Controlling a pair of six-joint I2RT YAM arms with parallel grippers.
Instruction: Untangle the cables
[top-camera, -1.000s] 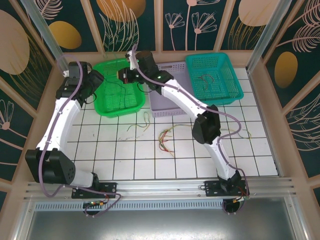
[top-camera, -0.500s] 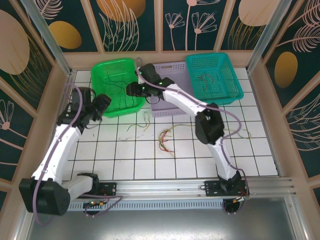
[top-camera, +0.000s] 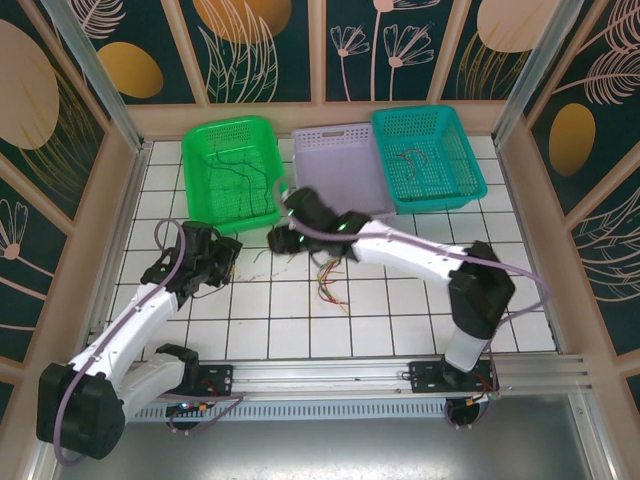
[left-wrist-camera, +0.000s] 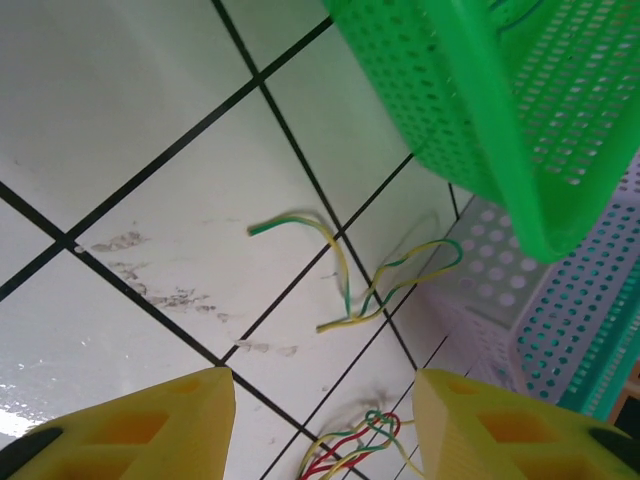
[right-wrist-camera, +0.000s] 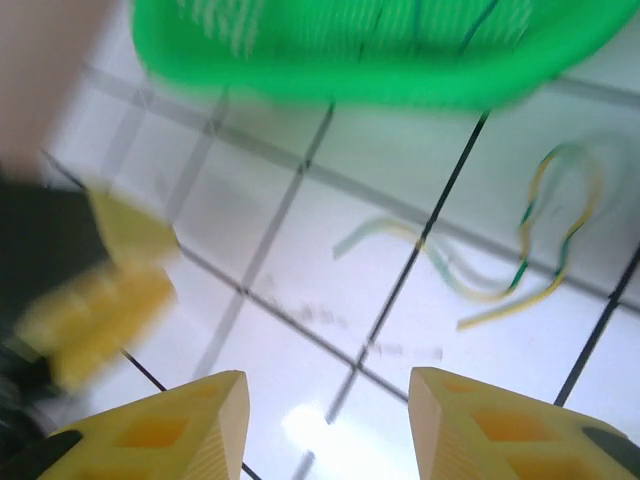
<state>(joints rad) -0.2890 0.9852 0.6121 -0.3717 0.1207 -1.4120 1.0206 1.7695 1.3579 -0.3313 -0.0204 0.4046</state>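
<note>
A loose yellow-and-green cable (left-wrist-camera: 341, 268) lies curled on the white tiles in front of the green basket (top-camera: 232, 185); the right wrist view shows it too (right-wrist-camera: 480, 292). A tangle of red, yellow and green cables (top-camera: 331, 284) lies on the tiles to the right of it, and its end (left-wrist-camera: 352, 444) shows low in the left wrist view. My left gripper (top-camera: 227, 257) hangs open just left of the loose cable, holding nothing (left-wrist-camera: 322, 400). My right gripper (top-camera: 279, 239) is open and empty over the same spot (right-wrist-camera: 330, 400). Thin dark cables lie in the green basket (top-camera: 237, 172) and a reddish one in the teal basket (top-camera: 412, 158).
Three baskets stand in a row at the back: green, lilac (top-camera: 340, 170) and teal (top-camera: 425, 155). The green basket's near rim (right-wrist-camera: 350, 60) is close above both grippers. The left gripper's yellow fingers (right-wrist-camera: 110, 290) show blurred at the left of the right wrist view.
Both arms have come forward and down from the green basket to the tiles by the loose cable. The right gripper has gone from shut to open; the left one has narrowed a little.
</note>
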